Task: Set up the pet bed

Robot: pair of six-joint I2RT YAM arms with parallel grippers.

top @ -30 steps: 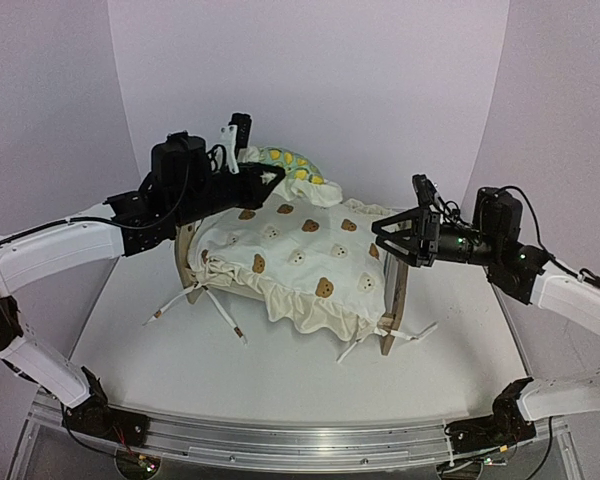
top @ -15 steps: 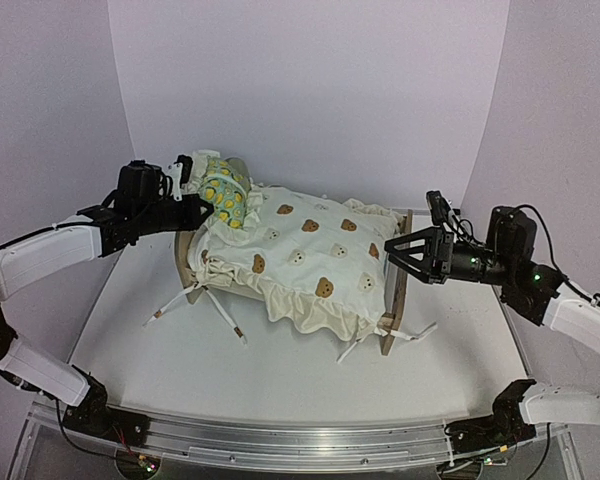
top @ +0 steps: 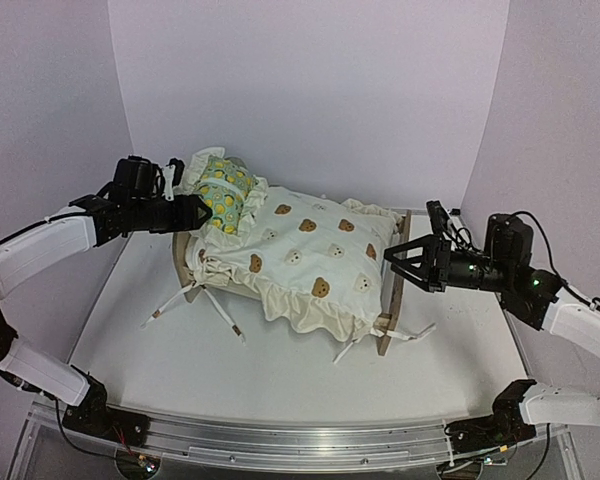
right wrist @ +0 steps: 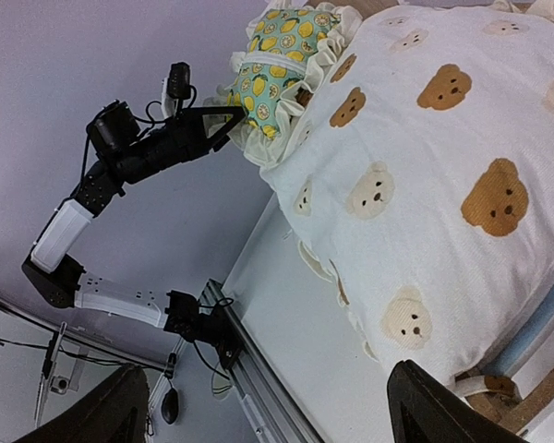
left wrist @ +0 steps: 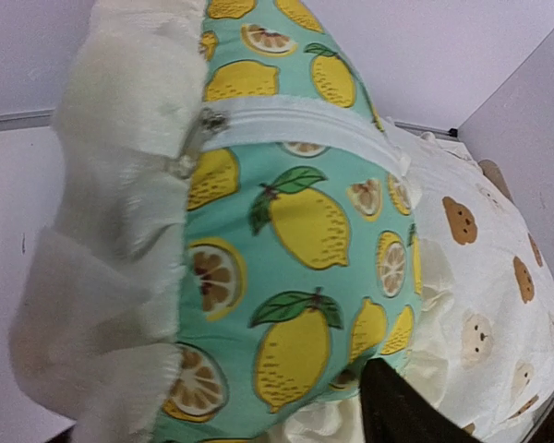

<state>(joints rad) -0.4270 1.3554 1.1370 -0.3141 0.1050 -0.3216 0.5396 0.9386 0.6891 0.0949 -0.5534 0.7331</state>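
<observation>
The white counter (top: 280, 370) carries the pet bed (top: 390, 318) at its middle, the bed standing upright with one wooden end board toward each arm. A cream bear-print cushion (top: 300, 265) fills the frame and spills over its near side. A lemon-print pillow (top: 223, 195) sits propped on the cushion's left end. The left pincer (top: 198, 212) has its jaws spread just beside that pillow, gripping nothing. The right pincer (top: 405, 265) hangs wide open and empty near the right end board
</observation>
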